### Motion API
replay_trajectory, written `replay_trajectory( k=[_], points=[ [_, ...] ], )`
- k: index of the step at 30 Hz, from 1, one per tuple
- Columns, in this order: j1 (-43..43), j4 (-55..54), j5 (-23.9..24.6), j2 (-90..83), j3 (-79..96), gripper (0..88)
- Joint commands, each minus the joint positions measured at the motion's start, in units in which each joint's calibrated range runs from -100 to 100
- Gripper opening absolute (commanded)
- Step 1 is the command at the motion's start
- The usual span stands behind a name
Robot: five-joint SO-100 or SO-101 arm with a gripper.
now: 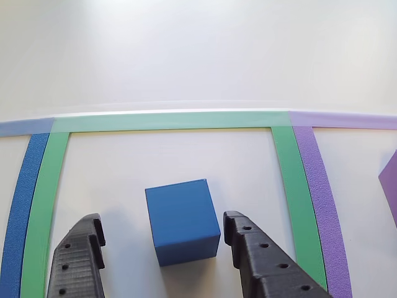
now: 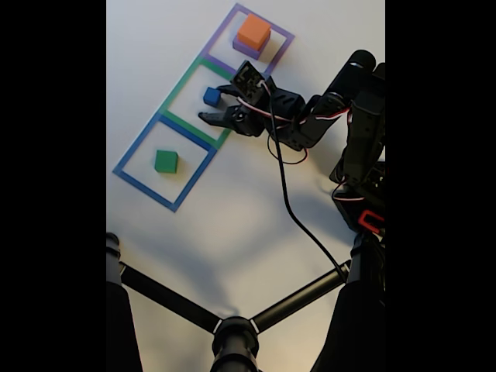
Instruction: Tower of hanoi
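Observation:
The blue cube [image 1: 183,220] sits on the white table inside the green taped square [image 1: 161,121]. My gripper [image 1: 162,220] is open, with one black finger on each side of the cube and a gap on both sides. In the fixed view the gripper [image 2: 217,105] reaches around the blue cube [image 2: 211,96] in the middle square. The orange block [image 2: 253,32] rests on the flat purple block [image 2: 246,49] in the purple taped square. Alone in the blue taped square lies the green block [image 2: 166,161]. A corner of the purple block [image 1: 391,186] shows at the right edge of the other view.
Three taped squares lie in a diagonal row: purple [image 2: 284,36], green [image 2: 175,94] and blue [image 2: 138,149]. The arm's body [image 2: 356,116] stands to the right, with a black cable [image 2: 291,201] trailing down. Black tripod legs [image 2: 232,333] cross the bottom of the fixed view.

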State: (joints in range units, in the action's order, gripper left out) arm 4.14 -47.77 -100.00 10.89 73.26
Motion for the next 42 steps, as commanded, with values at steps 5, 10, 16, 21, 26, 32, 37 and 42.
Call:
replay_trajectory(
  k=[5,10,16,21,26,32,37,42],
  points=[
    [-0.9,-1.5,0.0,-1.0,-1.4,14.7],
    [-0.9,-1.4,0.0,-1.1,-1.3,11.1],
    [-1.1,-1.5,0.0,-1.1,-1.4,7.7],
    [-1.1,-1.5,0.0,-1.2,-1.6,5.8],
    [-0.7,-1.2,0.0,-1.5,-1.6,3.9],
    [-0.4,0.3,0.0,-2.8,-2.2,2.4],
    [-0.4,9.3,0.0,-7.8,-4.7,2.5],
    [-0.8,17.8,0.0,-14.7,-6.4,1.1]
  ],
)
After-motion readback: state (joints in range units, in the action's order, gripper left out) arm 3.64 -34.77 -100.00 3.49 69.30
